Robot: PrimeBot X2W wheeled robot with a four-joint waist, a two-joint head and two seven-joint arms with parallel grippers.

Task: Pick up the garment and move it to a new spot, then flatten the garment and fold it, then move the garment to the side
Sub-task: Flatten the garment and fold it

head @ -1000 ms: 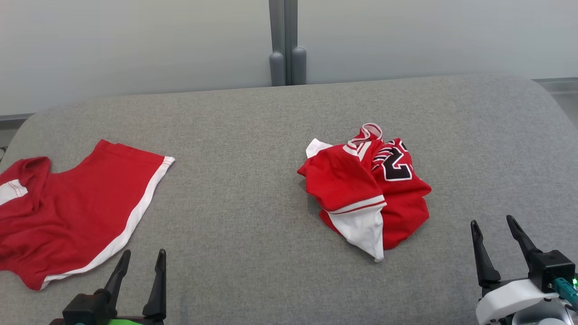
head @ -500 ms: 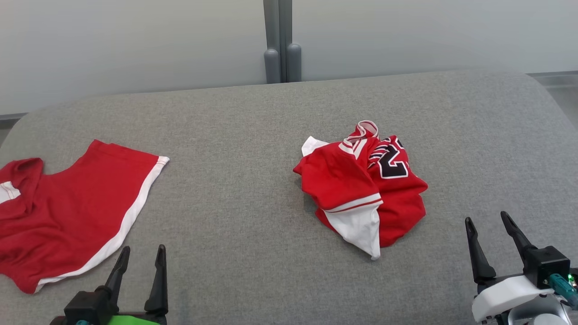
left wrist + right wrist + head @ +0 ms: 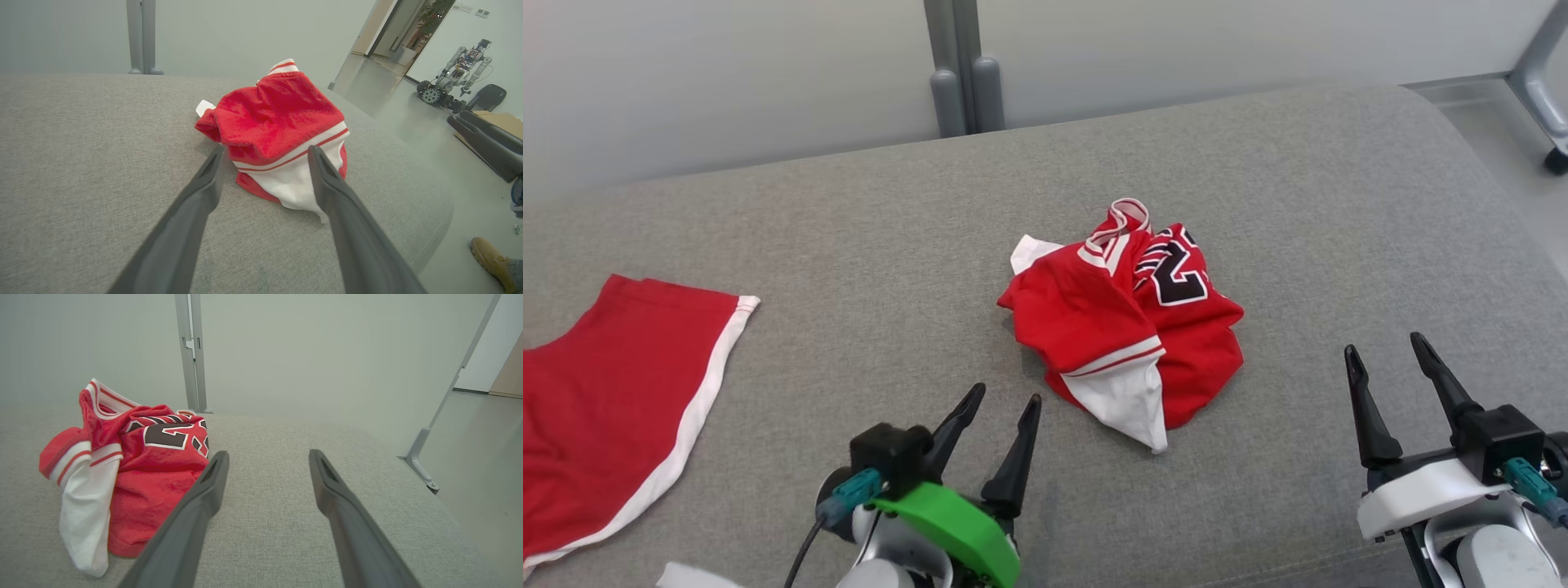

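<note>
You have every step left: the garment (image 3: 1123,327) lies crumpled on the worktop (image 3: 849,229), left pincer (image 3: 1007,394) and right pincer (image 3: 1384,343) both gaping, empty.

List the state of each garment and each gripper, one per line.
crumpled jersey: bunched in a heap on the grey cushion, not held.
flat red garment: spread out at the cushion's left, untouched.
left gripper: open, empty, aimed at the jersey.
right gripper: open, empty, to the right of the jersey.
</note>
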